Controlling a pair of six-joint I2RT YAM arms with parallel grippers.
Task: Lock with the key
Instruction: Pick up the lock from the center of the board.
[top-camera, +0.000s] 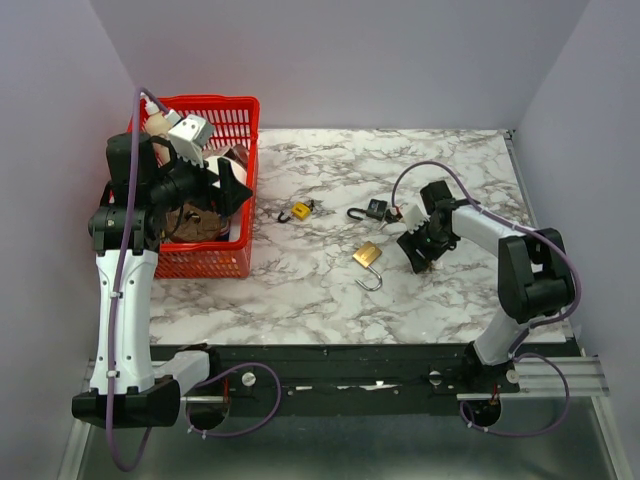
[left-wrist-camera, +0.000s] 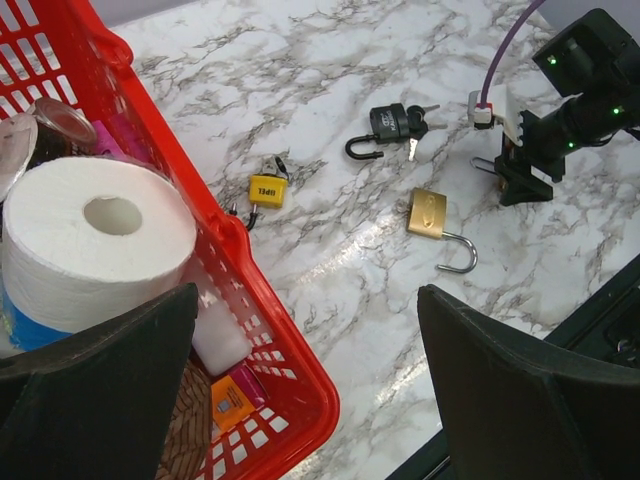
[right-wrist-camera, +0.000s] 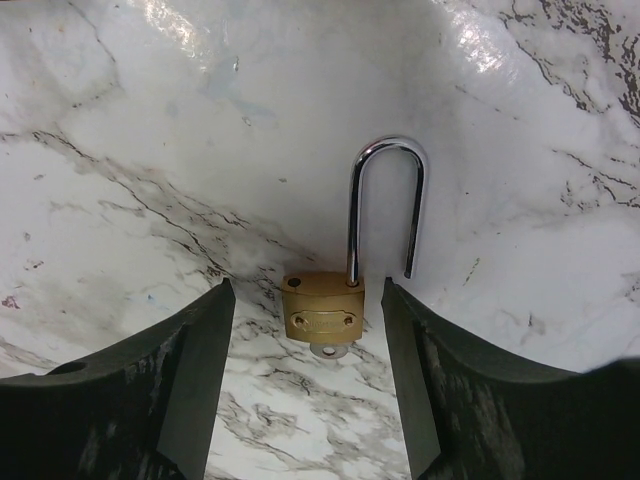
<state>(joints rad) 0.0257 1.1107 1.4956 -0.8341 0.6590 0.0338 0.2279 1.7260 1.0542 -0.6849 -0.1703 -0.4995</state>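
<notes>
A small brass padlock (right-wrist-camera: 323, 310) is seen lying flat on the marble table (top-camera: 300, 300), on its right part, directly beneath the right gripper (right-wrist-camera: 305, 298); in the overhead view it is largely hidden by that gripper. Its body is squat and golden, with two small rivets marked on the face; a long chrome shackle (right-wrist-camera: 388, 170) rises from it in a narrow arch. One leg is seated in the body, while the free leg ends in the air beyond the body's edge, so the lock is shown unfastened. A small silver piece (right-wrist-camera: 328, 349) is seen at the body's far end; whether it is a key cannot be told.

The right gripper's fingers (right-wrist-camera: 200, 370) are spread to either side of the body, with bare marble visible in both gaps; nothing is pinched.

A larger brass padlock (left-wrist-camera: 427, 213), a black padlock (left-wrist-camera: 388, 122) with keys (left-wrist-camera: 420, 120) and a yellow padlock (left-wrist-camera: 265, 190) are scattered to the left, well apart from one another.

The left gripper (left-wrist-camera: 308, 300) is held spread wide and empty at the edge of the red basket (left-wrist-camera: 290, 370), in which a toilet roll (left-wrist-camera: 100, 240) is stored.
</notes>
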